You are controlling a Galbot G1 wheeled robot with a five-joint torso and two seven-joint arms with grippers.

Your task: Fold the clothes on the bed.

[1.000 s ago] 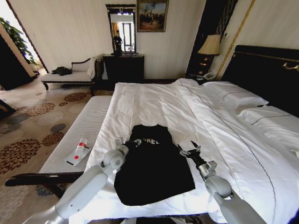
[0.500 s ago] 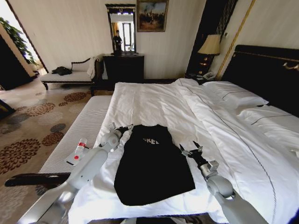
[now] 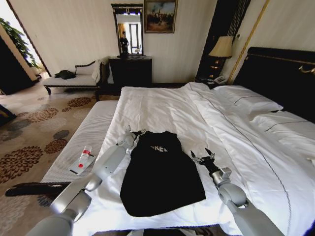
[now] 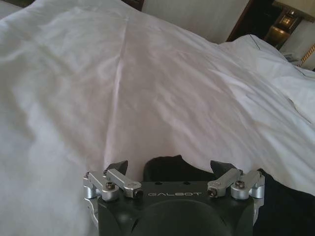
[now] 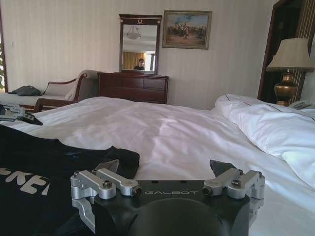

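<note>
**Both grippers flank the collar end of the shirt**

The black T-shirt (image 3: pixel 160 172) lies flat on the white duvet of the bed (image 3: pixel 162 105), near the foot edge closest to the robot. It appears narrowed into a long panel, sleeves apparently already turned in. Its long axis runs from the hem by the robot to the collar at the far end, with white lettering across the chest.

The left gripper (image 3: pixel 135 133) hovers at the shirt's far left corner, just beside the shoulder, fingers spread and holding nothing; in its wrist view the dark collar edge sits between the spread fingers (image 4: pixel 116 168), just below them. The right gripper (image 3: pixel 203 156) hangs beside the right edge, a little nearer the robot and slightly off the cloth, fingers also released and empty. From its wrist camera, the shirt lies toward the left arm's side, the shoulder close to one finger.

The left gripper looks nearer to a hold. A lengthwise fold would likely need both at the collar corners, so the right has more ground to close.

A striped bench (image 3: pixel 91 135) with a small bottle (image 3: pixel 85 153) stands alongside the bed.
</note>
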